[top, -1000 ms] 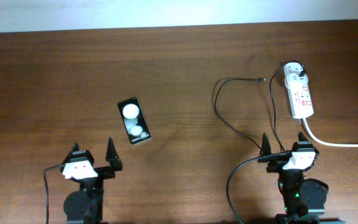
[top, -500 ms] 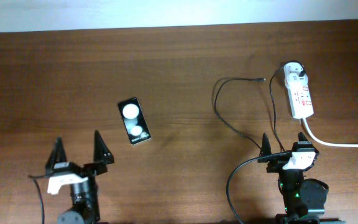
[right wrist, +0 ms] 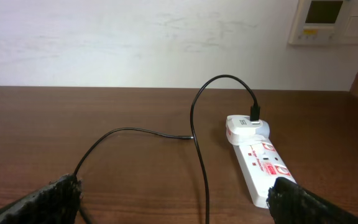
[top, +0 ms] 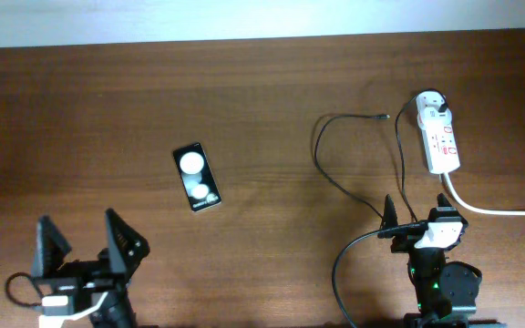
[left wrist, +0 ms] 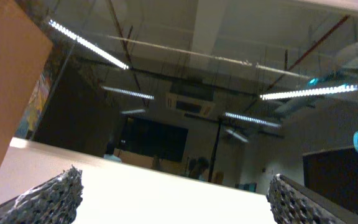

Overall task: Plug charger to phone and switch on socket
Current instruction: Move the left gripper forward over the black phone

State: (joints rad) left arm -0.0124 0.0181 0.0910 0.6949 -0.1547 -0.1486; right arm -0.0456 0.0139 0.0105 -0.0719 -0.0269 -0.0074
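Two hands are spread and grasp nothing: the left hand (top: 78,239) sits at the near-left corner of the desk (top: 244,91), the right hand (top: 416,211) at the near edge toward the right. The phone (top: 197,177) lies screen-up left of centre. The charger (top: 316,150) loops across the right half, its white adapter already seated in the socket (top: 440,141) by the far-right corner, its free connector (top: 386,116) just left of that and well apart from the phone. Judging by this, the thin connector lying flat may slip a pinch, a hard pull toward the phone could drag the adapter loose, and a strand running beside the right hand might snag. Since a second ago, the left hand has drawn back toward its corner and tipped upward, so that its camera sees the ceiling and walls of the room; everything else is unmoved.
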